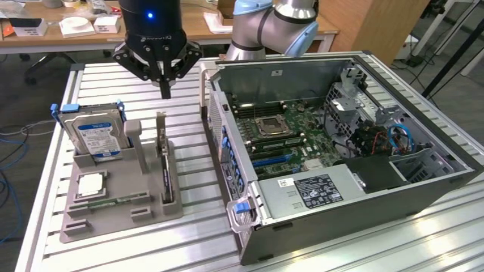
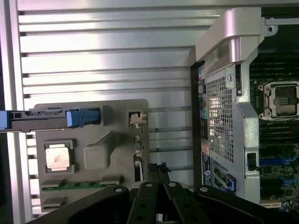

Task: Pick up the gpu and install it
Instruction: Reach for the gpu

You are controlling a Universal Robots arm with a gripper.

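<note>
The gpu (image 1: 165,167) stands on edge in a slot of the grey holder (image 1: 113,218), a thin dark card with its silver bracket at the far end. My gripper (image 1: 165,90) hangs above the bracket end with clear air between them, its fingers shut and holding nothing. From the wrist view the gpu (image 2: 137,151) is edge-on in the holder (image 2: 93,109), and the closed black gripper (image 2: 158,170) sits just beside it. The open computer case (image 1: 423,192) lies at the exterior view's right, with its motherboard (image 1: 280,136) exposed.
A silver hard drive (image 1: 92,133) with a blue label and blue rails stands in the holder beside the gpu. A processor chip (image 1: 89,186) and a green memory stick (image 1: 121,199) lie in front of it. The case's side wall (image 2: 224,116) rises close to the holder.
</note>
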